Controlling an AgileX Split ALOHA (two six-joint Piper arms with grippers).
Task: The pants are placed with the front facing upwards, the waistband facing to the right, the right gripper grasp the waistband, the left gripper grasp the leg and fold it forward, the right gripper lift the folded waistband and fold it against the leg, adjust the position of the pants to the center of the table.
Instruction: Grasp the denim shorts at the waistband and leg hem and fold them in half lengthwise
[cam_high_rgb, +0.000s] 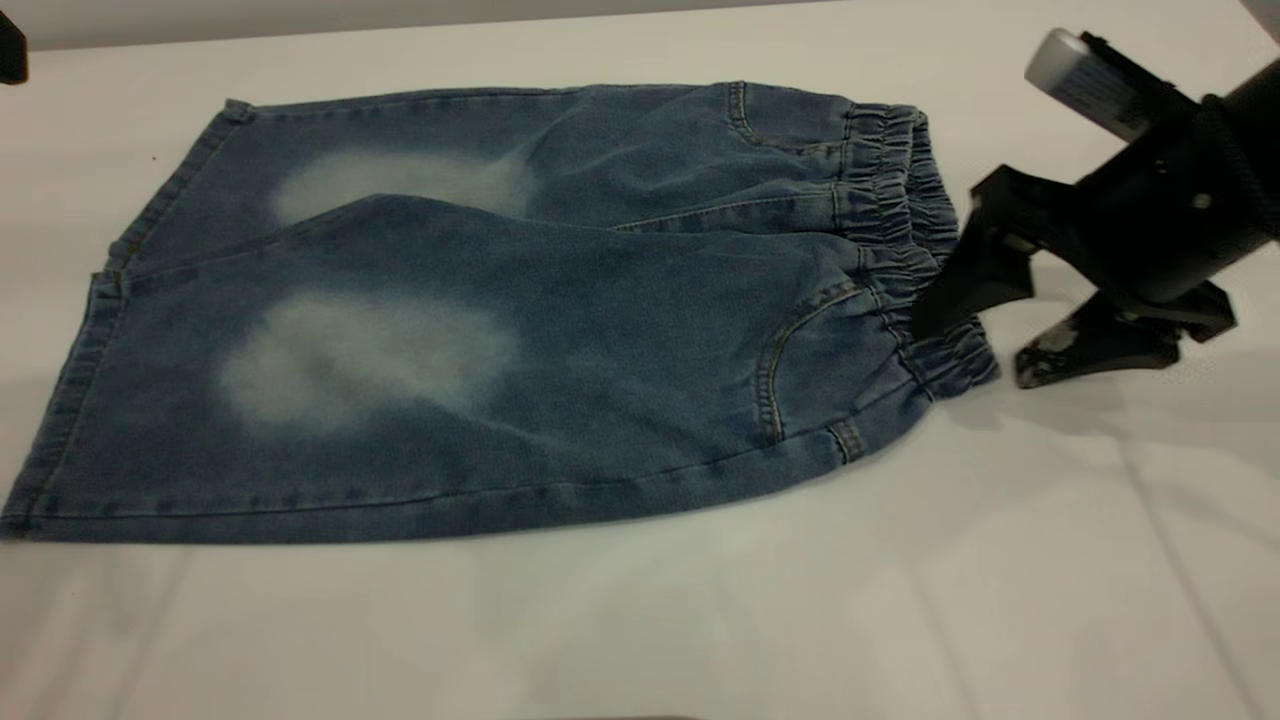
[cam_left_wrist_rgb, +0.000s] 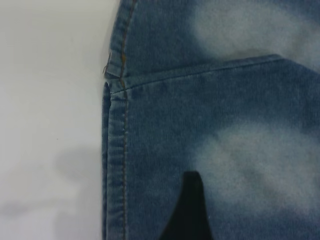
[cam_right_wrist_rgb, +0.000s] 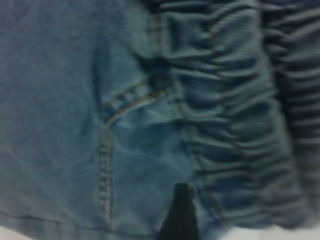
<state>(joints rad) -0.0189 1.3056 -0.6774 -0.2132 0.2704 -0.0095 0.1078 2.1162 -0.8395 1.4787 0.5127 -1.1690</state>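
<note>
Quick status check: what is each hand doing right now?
Right hand: open, straddling the waistband, not gripping yet.
Left hand: over the leg near its hem; open or shut cannot be told.

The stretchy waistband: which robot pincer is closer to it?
Right. The right pincer sits at the waistband, one finger over it. The left pincer hovers over the leg near the hem, at the opposite end.

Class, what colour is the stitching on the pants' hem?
Tan stitching, clearest in the left wrist view.

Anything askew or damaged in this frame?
Nothing damaged. The pants lie flat but off-centre toward the left of the table, one leg overlapping the other. The right gripper is open at the waistband.
</note>
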